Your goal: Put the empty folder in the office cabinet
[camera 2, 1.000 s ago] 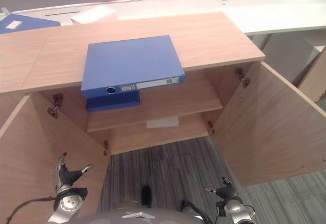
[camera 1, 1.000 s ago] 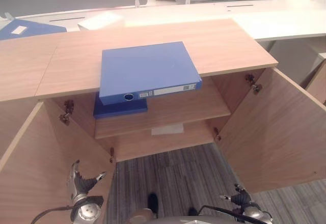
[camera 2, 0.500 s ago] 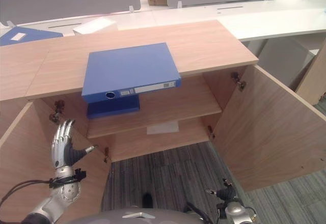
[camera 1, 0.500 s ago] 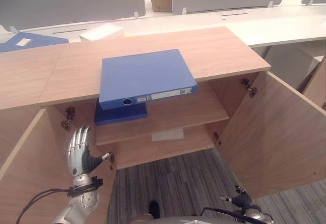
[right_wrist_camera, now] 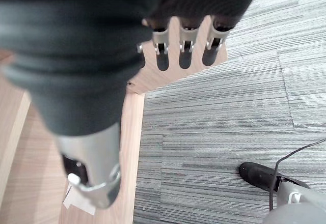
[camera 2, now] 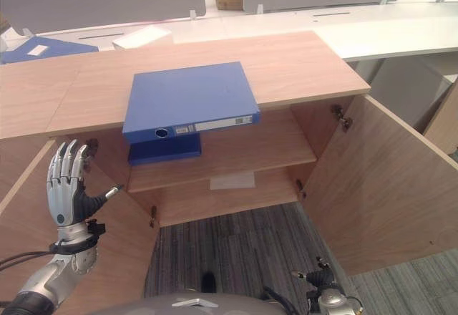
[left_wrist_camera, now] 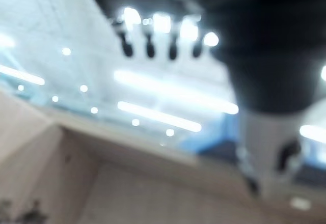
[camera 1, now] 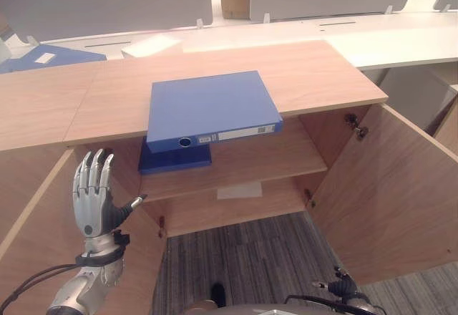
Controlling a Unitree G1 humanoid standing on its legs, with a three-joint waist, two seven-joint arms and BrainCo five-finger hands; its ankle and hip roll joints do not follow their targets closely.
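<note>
Folder [camera 1: 210, 109] lies atop cabinet [camera 1: 315, 71]; left hand [camera 1: 95, 199] raised, fingers spread

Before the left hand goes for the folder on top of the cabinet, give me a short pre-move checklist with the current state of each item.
1. Blue folder lies flat on the cabinet top, spine overhanging the front edge: ok.
2. Left hand raised with straight fingers, holding nothing: ok.
3. Right hand low over the carpet, fingers straight, free: ok.
4. Both cabinet doors swung open, left door and right door: ok.
5. Upper shelf: a second blue folder lies at its left, the rest bare: ok.
6. Folder on top is actually empty: cannot tell.
</note>
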